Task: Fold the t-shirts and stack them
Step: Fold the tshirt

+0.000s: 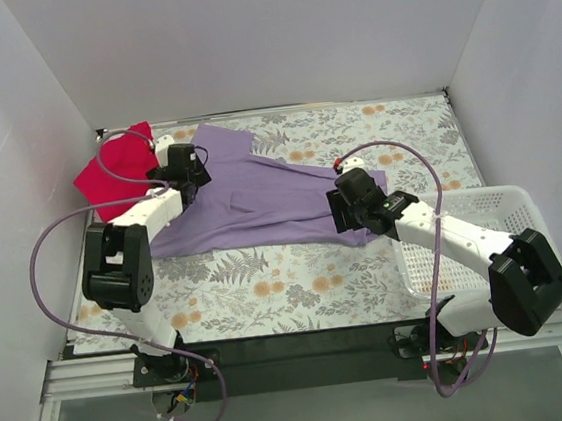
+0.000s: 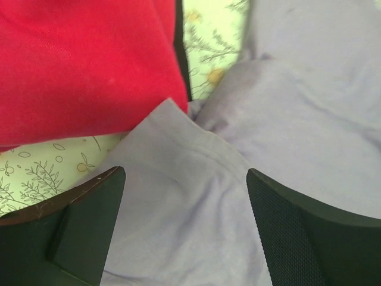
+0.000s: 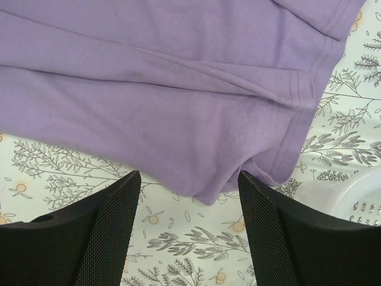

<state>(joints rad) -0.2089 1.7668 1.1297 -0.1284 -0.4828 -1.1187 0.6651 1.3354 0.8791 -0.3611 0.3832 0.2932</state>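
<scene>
From above: the lavender t-shirt (image 1: 260,198) lies spread across the middle of the floral-patterned desk (image 1: 270,292), partly rumpled, its long side running from far left to near right. The red t-shirt (image 1: 107,178) sits folded in the far-left corner, and its edge meets the lavender cloth. The left hand (image 1: 190,190) is down at the lavender shirt's left end, right beside the red one. The right hand (image 1: 346,209) is over at the shirt's right end, above the cloth. The white mesh basket (image 1: 506,197) stands at the right edge of the desk, just beside the right arm.

Left wrist view: the left hand (image 2: 183,179) has its jaws spread wide, nothing pinched. A pointed fold of the lavender t-shirt (image 2: 286,119) lies between and under the two dark fingers (image 2: 77,214). The red t-shirt (image 2: 83,65) fills the upper left, and a strip of desk (image 2: 41,173) shows between the two shirts.

Right wrist view: the right hand (image 3: 187,179) is parted too and grips nothing. A hemmed corner of the lavender t-shirt (image 3: 149,101) reaches down to the gap between the fingers (image 3: 101,232), lying flat on the desk (image 3: 71,167). A pale curved edge at the lower right may be the basket (image 3: 351,202), though I can't be sure.
</scene>
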